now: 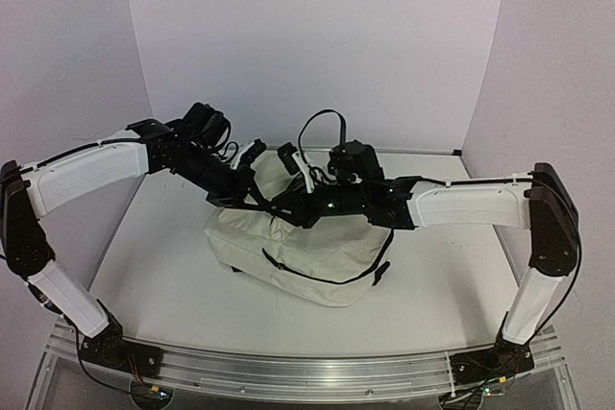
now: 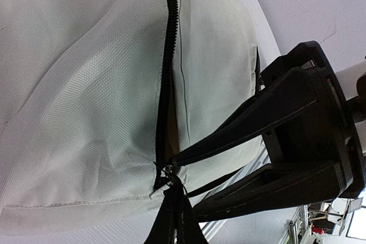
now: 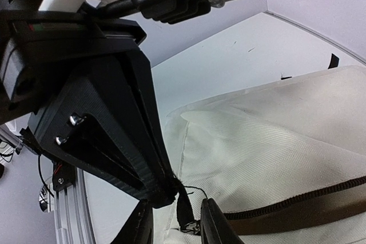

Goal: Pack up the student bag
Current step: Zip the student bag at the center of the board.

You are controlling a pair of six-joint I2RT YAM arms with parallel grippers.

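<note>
The cream student bag [image 1: 307, 252] lies on the table between both arms, and both grippers meet at its top left corner. My left gripper [image 2: 171, 194] is shut on the black pull tab [image 3: 184, 210] of the bag's zipper [image 2: 167, 55]. My right gripper [image 3: 177, 224] stands round that same tab and its metal slider [image 3: 191, 230]. Its fingers still have a gap on either side of the tab. In the top view the left gripper [image 1: 248, 187] and right gripper [image 1: 286, 201] nearly touch. A brown strip of the bag's inside shows.
The white table [image 1: 163, 276] stretches round the bag, with purple walls close behind and at both sides. An aluminium rail [image 1: 288, 367] runs along the near edge. A black cable loop [image 1: 322, 127] rises above the right wrist.
</note>
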